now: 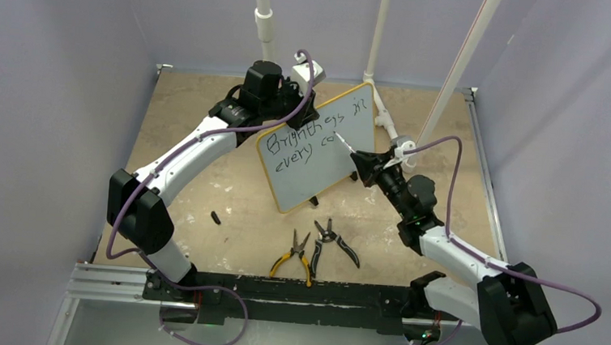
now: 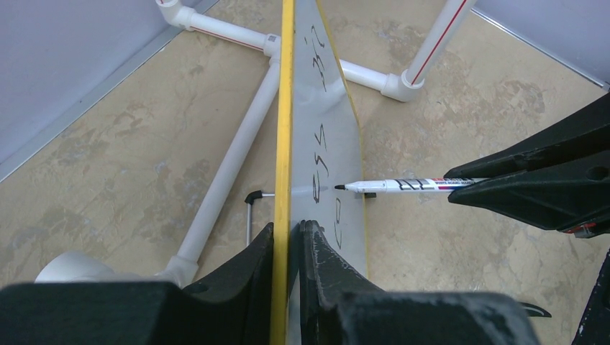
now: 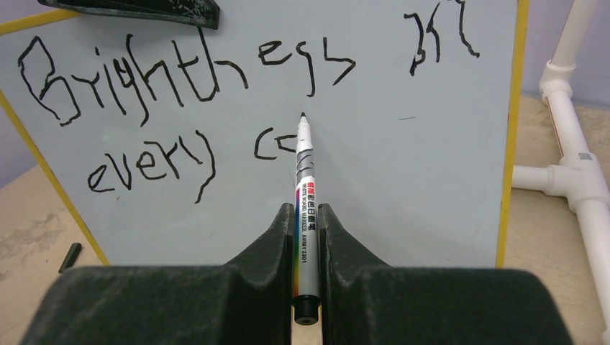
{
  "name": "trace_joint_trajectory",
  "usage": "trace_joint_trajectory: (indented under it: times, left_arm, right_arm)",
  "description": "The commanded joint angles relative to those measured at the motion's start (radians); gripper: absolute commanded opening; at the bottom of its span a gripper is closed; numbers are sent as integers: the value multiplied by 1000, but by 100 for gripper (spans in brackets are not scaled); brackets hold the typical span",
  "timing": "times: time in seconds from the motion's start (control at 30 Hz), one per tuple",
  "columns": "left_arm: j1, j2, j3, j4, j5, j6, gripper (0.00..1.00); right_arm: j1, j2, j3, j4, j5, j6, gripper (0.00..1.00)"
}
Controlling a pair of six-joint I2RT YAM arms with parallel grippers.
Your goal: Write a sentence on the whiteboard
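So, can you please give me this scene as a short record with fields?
main object: small white whiteboard with yellow rim, stood up on edge
left tool: shut on the whiteboard's rim
right tool: shut on a slim white marker
written so far: black handwritten sentence, "Brightness in every co"
marker tip: beside "co", contact unclear
nearby: yellow-handled pliers, black-handled pliers

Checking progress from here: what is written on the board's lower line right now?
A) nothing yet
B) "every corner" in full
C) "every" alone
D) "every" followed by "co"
D: in the right wrist view the sentence shows "every" and then only "co" on its lower line, and the tip of the marker in the right claw sits just beside those letters.
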Motion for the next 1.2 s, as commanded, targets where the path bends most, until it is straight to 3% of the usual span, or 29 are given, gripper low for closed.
trace_joint_trajectory:
  times: [0.0, 0.4, 1.17]
  left_arm:
    - [4, -28, -7, 34, -26, 24, 0]
    - [4, -32, -7, 37, -26, 22, 0]
    - [4, -37, -9, 40, -28, 25, 0]
  right_arm:
    - [-2, 21, 46, 33, -7, -14, 0]
    - [-3, -6, 27, -36, 79, -4, 0]
    - [-1, -28, -22, -130, 40, 9, 0]
